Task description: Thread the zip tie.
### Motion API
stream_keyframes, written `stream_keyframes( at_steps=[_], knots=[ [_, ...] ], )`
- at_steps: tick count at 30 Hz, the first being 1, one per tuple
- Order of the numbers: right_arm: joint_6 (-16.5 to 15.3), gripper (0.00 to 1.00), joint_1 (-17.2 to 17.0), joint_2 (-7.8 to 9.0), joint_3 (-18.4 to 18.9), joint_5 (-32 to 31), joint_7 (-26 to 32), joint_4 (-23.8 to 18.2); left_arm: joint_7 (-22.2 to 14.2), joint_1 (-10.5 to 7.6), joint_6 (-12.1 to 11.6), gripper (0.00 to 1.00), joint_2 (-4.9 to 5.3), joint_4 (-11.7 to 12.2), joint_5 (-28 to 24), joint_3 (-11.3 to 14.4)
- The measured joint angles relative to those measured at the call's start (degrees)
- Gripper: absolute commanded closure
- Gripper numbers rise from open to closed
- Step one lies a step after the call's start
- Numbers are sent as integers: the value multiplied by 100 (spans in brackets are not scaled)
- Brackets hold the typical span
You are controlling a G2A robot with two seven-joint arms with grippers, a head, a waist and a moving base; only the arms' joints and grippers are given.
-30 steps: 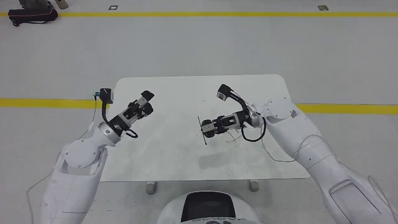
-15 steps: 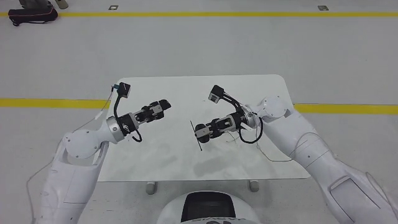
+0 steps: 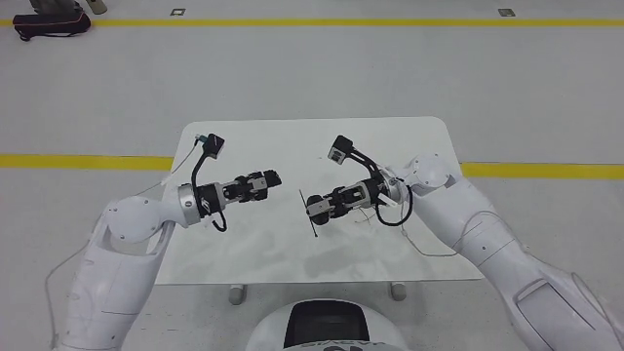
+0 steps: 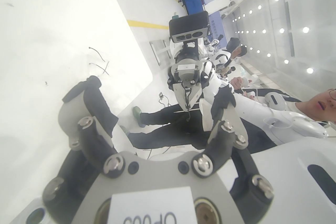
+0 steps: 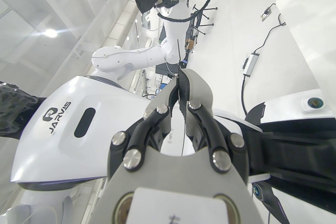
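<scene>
- Top view: the zip tie (image 3: pixel 308 213) is a thin, straight black strip. It is held crosswise in the right gripper (image 3: pixel 314 209) over the middle of the bench (image 3: pixel 409 141), with both ends sticking out past the fingers.
- Right wrist view: the strip looks narrow and stiff. This gripper's fingers are grey metal with ribbed black pads (image 5: pixel 183 93), pressed together on the zip tie partway along its length.
- Left gripper (image 4: pixel 157 89): curved grey metal fingers (image 4: pixel 92 93) with black pads and bright screw heads at the joints. They stand wide apart with nothing in them.
- Pose: both forearms angle inward over the bench, and the two grippers face each other across a gap. The zip tie lies across that line, near the left fingers but apart from them.
- Bench: a smooth white slab with rounded corners.
- Around: a few thin dark strands (image 4: pixel 99 69) lie loose on the bench on the right arm's side, well apart from the left gripper. I cannot tell whether they are spare ties.
- Floor: pale grey with yellow lines (image 3: pixel 292 22). A black bag (image 3: pixel 44 18) sits far beyond the bench.
</scene>
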Motion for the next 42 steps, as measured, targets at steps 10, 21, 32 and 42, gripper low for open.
stream_keyframes(
  at_steps=[10,21,32,42],
  knots=[
    [2,100,-15,-5,7,-60,-120,61,196,-2,11,0,12,-46,268,68],
    [131,100,-75,-36,47,-188,-264,-62,79,-210,292,0,48,-140,-17,375],
    [185,100,-200,-30,73,-340,-486,-263,215,-233,334,0,43,-161,-316,492],
    [175,100,-247,-49,154,-309,-429,-259,197,-292,271,59,91,-74,-476,555]
  ],
)
